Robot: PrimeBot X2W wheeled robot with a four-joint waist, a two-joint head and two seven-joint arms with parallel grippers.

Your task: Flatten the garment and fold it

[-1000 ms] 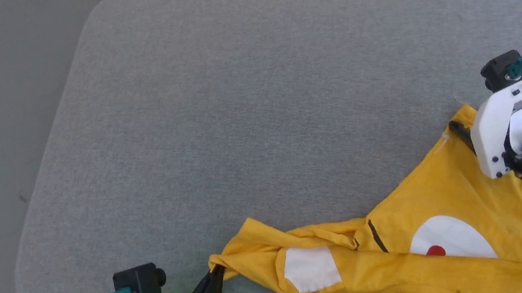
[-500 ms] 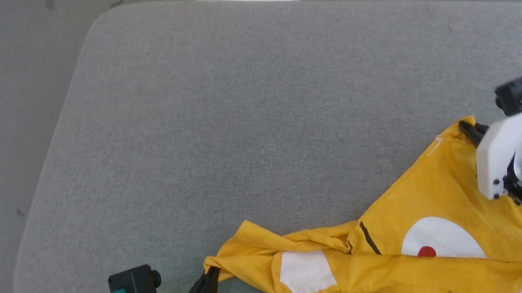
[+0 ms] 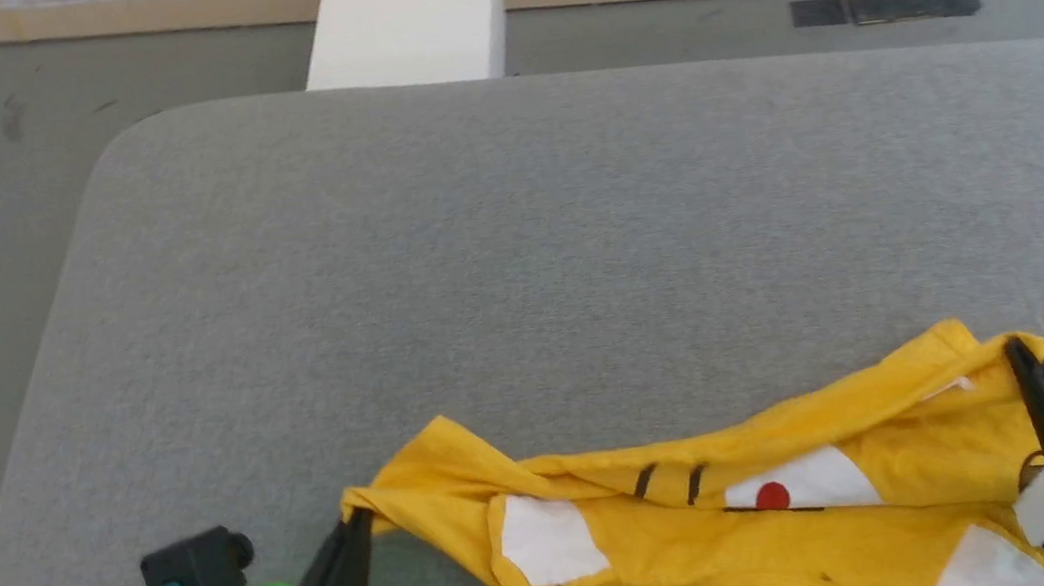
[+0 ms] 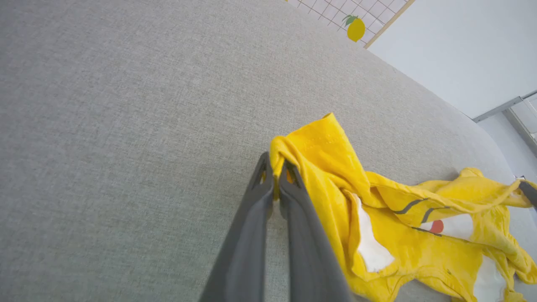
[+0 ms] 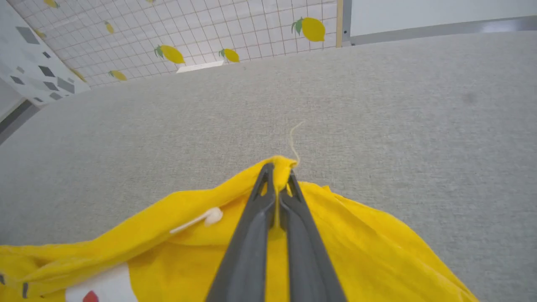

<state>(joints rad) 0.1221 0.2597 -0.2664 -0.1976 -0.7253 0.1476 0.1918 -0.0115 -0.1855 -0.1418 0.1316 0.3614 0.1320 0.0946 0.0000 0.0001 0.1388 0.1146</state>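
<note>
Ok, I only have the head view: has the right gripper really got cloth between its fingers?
Observer: Yes, the right wrist view shows the right gripper shut with a corner of the T-shirt pinched between its fingers.
Operator: And the left one?
Observer: The left gripper is shut on a folded edge, with cloth bunched against its tips.
Operator: Anything loose by the right?
Observer: A loose thread trails from that corner onto the grey table.

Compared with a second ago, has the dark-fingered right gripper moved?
Yes. Against the grey table's far edge, the right gripper has drawn back toward the robot, taking its corner of the yellow T-shirt along.
</note>
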